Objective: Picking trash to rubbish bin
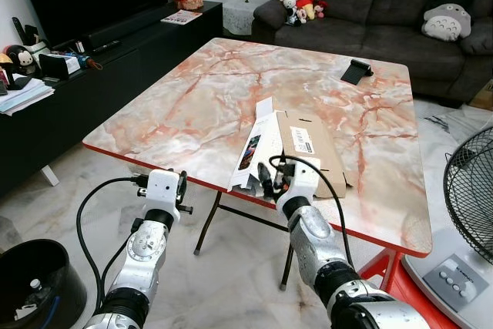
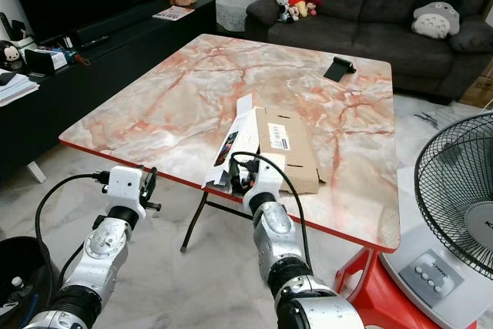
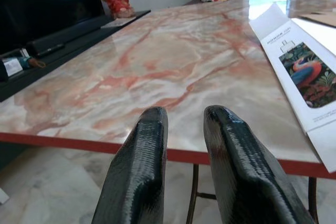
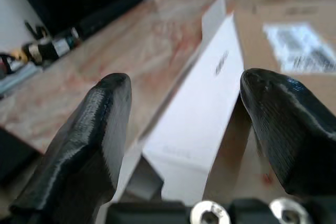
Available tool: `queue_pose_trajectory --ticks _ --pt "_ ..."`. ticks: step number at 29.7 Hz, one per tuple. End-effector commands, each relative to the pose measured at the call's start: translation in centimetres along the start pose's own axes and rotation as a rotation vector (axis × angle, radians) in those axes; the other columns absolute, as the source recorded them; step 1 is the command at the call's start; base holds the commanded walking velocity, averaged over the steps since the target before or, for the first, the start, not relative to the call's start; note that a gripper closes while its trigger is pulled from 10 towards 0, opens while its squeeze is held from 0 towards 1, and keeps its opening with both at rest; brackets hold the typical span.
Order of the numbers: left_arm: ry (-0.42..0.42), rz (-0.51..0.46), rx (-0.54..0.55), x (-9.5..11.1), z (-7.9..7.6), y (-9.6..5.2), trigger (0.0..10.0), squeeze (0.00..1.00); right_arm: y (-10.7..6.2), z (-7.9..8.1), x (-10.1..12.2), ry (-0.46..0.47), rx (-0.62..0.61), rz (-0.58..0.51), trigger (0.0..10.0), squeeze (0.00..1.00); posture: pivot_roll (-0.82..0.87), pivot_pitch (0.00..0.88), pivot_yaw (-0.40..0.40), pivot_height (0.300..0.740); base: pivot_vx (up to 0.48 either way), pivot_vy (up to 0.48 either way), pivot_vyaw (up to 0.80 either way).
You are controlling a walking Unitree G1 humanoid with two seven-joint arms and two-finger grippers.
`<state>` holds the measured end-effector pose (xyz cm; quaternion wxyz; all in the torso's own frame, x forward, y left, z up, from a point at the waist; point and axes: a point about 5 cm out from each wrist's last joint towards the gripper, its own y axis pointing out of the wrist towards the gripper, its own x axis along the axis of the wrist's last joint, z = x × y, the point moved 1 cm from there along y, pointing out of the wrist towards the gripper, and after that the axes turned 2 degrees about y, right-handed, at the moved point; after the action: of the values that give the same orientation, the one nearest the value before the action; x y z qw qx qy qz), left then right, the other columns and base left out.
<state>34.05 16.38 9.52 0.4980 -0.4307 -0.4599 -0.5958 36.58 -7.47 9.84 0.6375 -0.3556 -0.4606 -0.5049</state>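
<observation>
Now, right gripper: fingers spread wide, straddling the white box's near end.
White box: on marble table, beside cardboard box.
Left gripper: nearly closed, empty, above table height.
Rubbish bin: floor, far left.

Living room, pale marble floor; dark grey sofa at the back with plush toys; black TV console on the left; standing fan on the right.
</observation>
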Motion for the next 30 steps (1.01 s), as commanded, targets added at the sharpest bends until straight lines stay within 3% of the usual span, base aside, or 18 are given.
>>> queue_pose_trajectory --ticks 1,12,30 --pt "0.005 -0.041 0.01 0.9 0.1 0.3 10.0 0.0 0.1 0.3 0.4 0.012 0.001 -0.028 10.0 0.0 0.06 0.0 -0.002 0.74 0.0 0.0 0.0" --pt "0.02 -0.087 0.077 1.6 0.9 0.4 10.0 0.0 -0.3 1.7 0.6 -0.09 0.067 -0.104 10.0 0.0 0.06 0.0 -0.006 0.74 0.065 0.0 0.0" --pt "0.024 -0.101 0.119 1.7 1.3 0.3 10.0 0.0 -0.4 2.0 0.5 -0.085 0.084 -0.109 10.0 0.0 0.06 0.0 -0.015 0.74 0.285 0.0 0.0"
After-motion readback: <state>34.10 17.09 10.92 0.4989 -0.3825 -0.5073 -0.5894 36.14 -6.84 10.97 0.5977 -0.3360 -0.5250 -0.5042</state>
